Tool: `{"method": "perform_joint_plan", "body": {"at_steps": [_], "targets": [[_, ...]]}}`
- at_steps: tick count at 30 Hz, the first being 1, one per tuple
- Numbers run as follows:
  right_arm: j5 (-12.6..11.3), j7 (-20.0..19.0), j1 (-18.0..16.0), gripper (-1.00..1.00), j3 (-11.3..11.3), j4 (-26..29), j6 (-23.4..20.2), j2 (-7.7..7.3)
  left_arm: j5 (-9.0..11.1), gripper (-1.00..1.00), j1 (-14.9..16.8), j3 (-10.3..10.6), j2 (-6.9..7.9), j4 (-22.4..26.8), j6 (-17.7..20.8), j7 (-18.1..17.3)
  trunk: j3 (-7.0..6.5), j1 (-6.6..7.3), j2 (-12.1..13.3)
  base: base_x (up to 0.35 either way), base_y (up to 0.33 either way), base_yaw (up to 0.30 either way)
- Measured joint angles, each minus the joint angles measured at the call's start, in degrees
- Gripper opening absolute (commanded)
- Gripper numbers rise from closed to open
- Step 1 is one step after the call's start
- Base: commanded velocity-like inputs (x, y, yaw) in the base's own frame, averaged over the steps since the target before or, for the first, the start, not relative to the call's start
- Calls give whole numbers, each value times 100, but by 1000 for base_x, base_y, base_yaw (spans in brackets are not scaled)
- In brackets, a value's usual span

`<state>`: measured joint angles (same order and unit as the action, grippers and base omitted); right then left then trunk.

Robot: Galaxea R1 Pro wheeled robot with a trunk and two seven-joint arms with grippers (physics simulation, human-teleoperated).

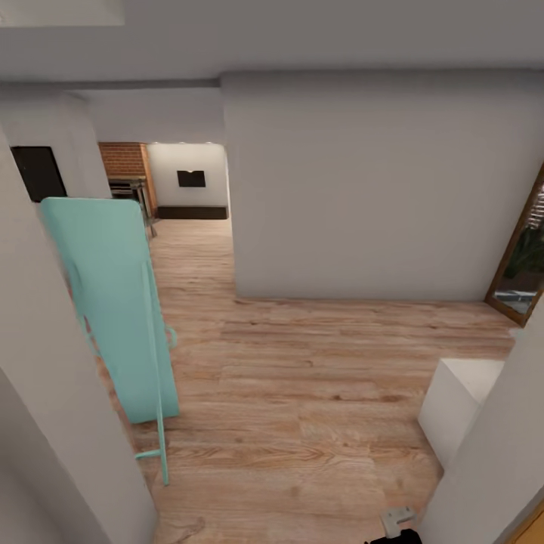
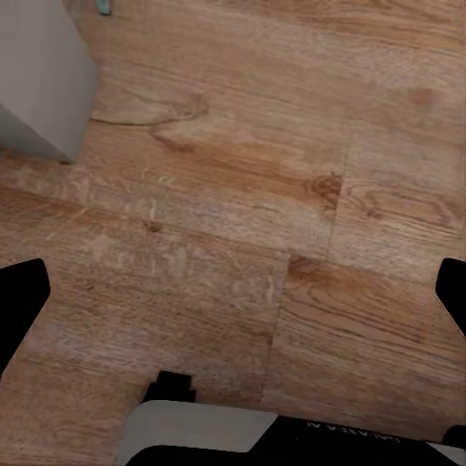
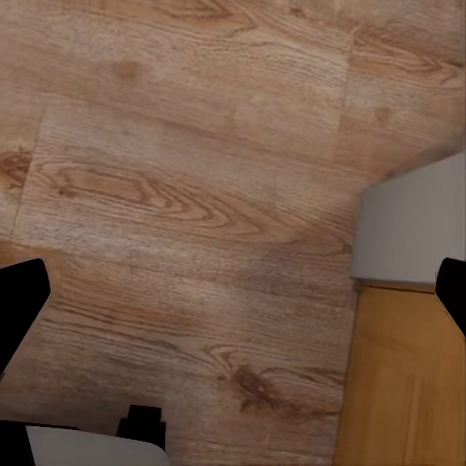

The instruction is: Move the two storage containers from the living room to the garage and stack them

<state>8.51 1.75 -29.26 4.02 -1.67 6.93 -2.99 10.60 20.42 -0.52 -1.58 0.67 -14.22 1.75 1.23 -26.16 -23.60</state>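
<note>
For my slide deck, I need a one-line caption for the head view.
Robot in a hallway of wood-plank flooring, a mint panel on a thin frame standing at left, a brick fireplace visible beyond.

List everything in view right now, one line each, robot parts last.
wood-plank floor: 1, light brown, runs from the foreground down the hallway
mint-green panel on a thin frame: 1, standing at the left wall
white block: 1, on the floor at the right, by the wall corner
grey-white wall: 1, centre, hallway opening to its left
brick fireplace: 1, red-brown, far down the hallway on the left
dark rectangle: 1, on the far white wall
wood-framed opening: 1, right edge, greenery behind it
dark panel: 1, upper left wall
left gripper: dark fingers wide apart at the frame edges, open, floor between
right gripper: same, open, nothing held
</note>
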Motion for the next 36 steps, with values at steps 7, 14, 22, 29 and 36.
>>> {"method": "perform_joint_plan", "body": {"at_steps": [7,14,22,29,36], "targets": [[1,0,0,100,0,0,0,0,0,100,0,0,-2,0,0,6,0,0,0,328,-8,0],[0,0,0,100,0,0,-2,0,0,100,0,0,-3,0,1,8,0,0,0,328,-79,0],[0,0,0,100,0,0,0,0,0,100,0,0,-6,0,1,8,0,0,0,328,-89,0],[1,0,0,100,0,0,-2,0,0,100,0,0,-7,0,1,8,0,0,0,328,-90,0],[0,0,0,100,0,0,-1,3,0,100,0,0,-6,0,1,8,0,0,0,328,-80,0]]}}
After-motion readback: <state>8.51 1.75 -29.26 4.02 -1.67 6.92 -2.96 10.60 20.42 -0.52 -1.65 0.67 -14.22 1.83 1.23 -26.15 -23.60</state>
